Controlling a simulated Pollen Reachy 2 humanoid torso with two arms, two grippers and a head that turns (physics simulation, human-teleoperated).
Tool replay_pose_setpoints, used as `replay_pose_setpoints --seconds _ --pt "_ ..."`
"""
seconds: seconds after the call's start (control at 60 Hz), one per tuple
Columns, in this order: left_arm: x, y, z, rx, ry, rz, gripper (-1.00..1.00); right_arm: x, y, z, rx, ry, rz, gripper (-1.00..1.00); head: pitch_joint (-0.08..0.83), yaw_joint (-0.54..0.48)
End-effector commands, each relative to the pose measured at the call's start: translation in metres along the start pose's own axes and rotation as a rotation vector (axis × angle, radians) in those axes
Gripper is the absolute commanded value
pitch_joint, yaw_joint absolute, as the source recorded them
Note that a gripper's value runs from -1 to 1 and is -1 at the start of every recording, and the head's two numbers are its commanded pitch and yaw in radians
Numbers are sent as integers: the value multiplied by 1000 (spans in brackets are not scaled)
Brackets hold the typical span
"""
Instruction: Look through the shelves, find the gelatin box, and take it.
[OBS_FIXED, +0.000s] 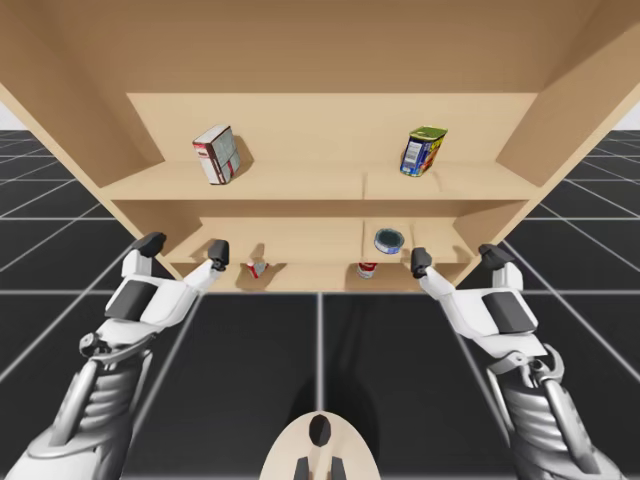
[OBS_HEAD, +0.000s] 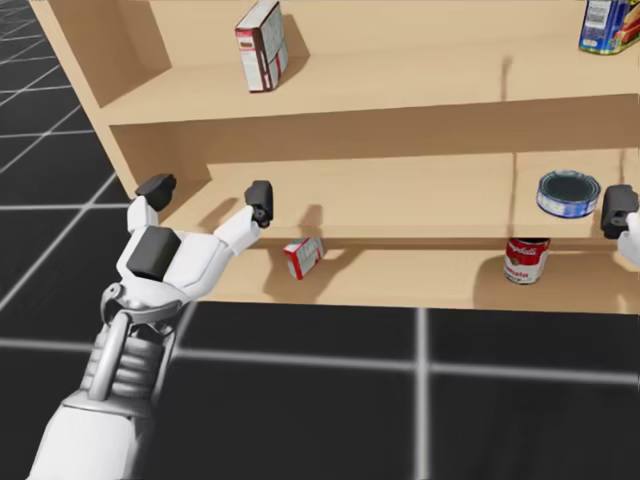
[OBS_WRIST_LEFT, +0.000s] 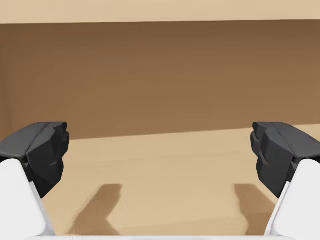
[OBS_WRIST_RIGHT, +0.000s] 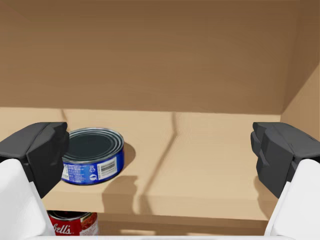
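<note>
- My left gripper hung at the front edge of the middle shelf, toward that shelf's left end. Its fingers were released and spread wide, with nothing between them and bare board ahead.
- My right gripper hung at the front edge of the middle shelf too, toward its right end. Its fingers were also released wide and held nothing.
- The gelatin box, small and red-and-white, lay tilted on the bottom shelf. It sat just under the left half of the middle shelf, near the front, and neither gripper touched it.
- A red can stood upright on the bottom shelf under the right half of the middle shelf, well apart from the gelatin box.
- A flat blue can sat on the middle shelf itself, above the red can, ahead of my right gripper and off toward one finger's side.
- Above the middle shelf, the top shelf carried a larger white-and-red box over the left half.
- A tall blue-and-yellow can stood on the top shelf over the right half.
</note>
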Motion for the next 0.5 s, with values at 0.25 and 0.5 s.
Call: replay_pose_setpoints --seconds 0.25,0.5 --pt "16 -17 12 -26 93 57 -1000 -7 3 -2 -10 18 -10 -1000 569 242" --pt "21 -17 57 -191 240 119 -1000 -10 0 -5 -13 24 -10 -1000 571 256"
